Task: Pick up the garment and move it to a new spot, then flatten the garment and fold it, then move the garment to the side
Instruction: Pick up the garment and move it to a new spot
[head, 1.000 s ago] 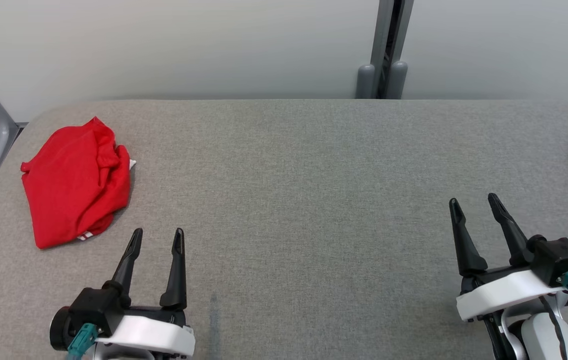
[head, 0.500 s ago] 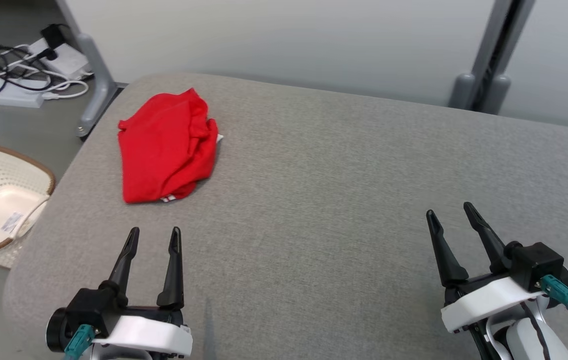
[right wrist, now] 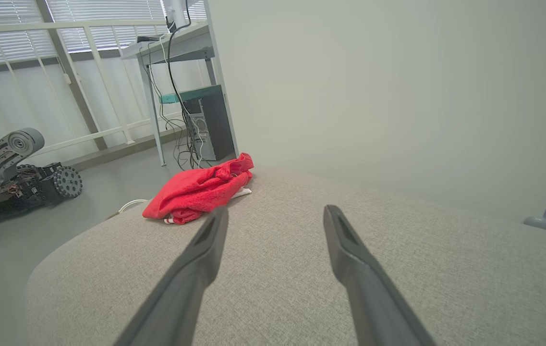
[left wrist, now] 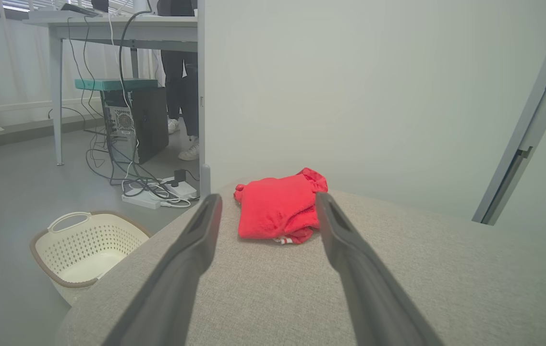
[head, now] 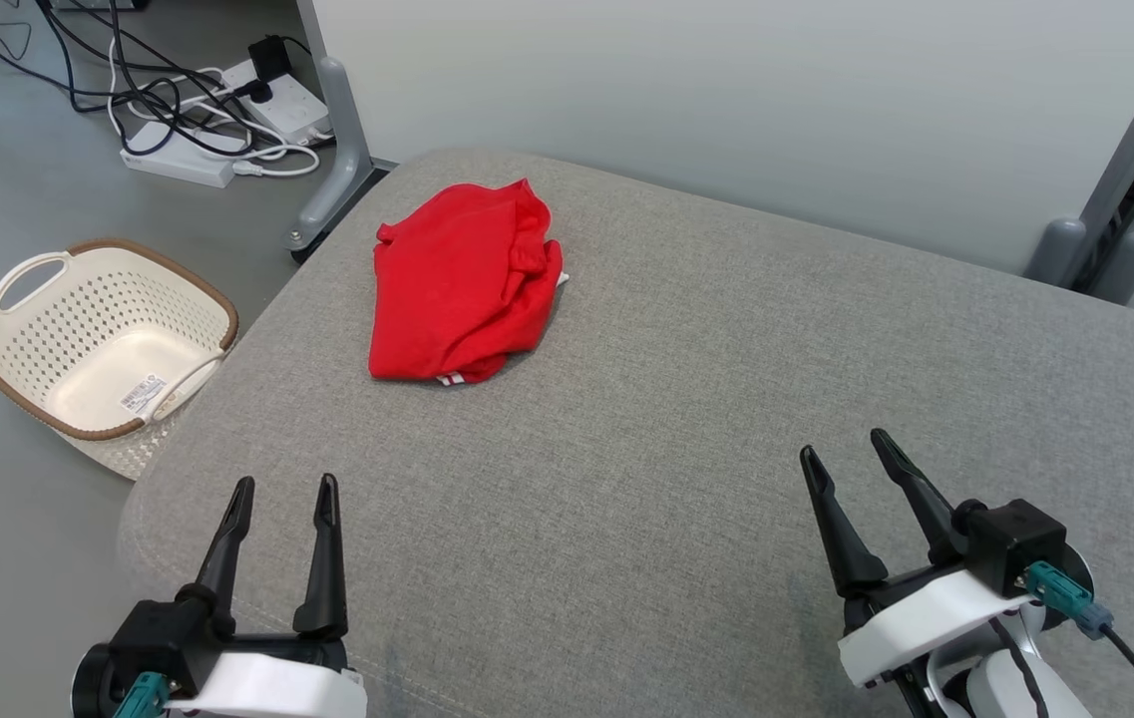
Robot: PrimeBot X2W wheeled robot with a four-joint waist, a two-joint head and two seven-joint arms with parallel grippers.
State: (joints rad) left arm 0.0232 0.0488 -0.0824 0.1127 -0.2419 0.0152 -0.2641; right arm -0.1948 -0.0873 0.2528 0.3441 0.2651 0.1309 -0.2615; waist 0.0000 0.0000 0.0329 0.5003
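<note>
- The red garment [head: 467,284] lies crumpled in a loose heap on the grey fabric-covered table [head: 686,419], near its far left corner. A bit of white-and-red striped hem peeks out at the near edge of the heap.
- The left gripper [head: 286,483] hovers over the near left edge of the table. Its two dark fingers are spread apart and hold nothing.
- The garment sits well ahead of the left gripper and slightly to its right. In the left wrist view it shows framed between the two fingers, apart from both.
- The right gripper [head: 843,445] hangs over the near right part of the table, its fingers parted too and empty. The garment is well apart from it, far ahead and off to the left.
- The stretch between the left gripper and the garment is plain grey table fabric.
- A cream perforated basket [head: 58,324] with a brown rim stands on the floor just beside the table's left edge, to the left of the garment and lower than it.
- Beyond the table's far left corner a grey leg [head: 337,150] stands on the floor, with white power strips [head: 178,165] and a tangle of dark cables [head: 78,60] beside it.
- A pale wall [head: 726,100] runs close behind the table, with a slanted grey post [head: 1125,189] at its right.
- The left wrist view also shows a computer tower [left wrist: 133,122] under a desk and, behind it, a person's legs [left wrist: 181,72].
</note>
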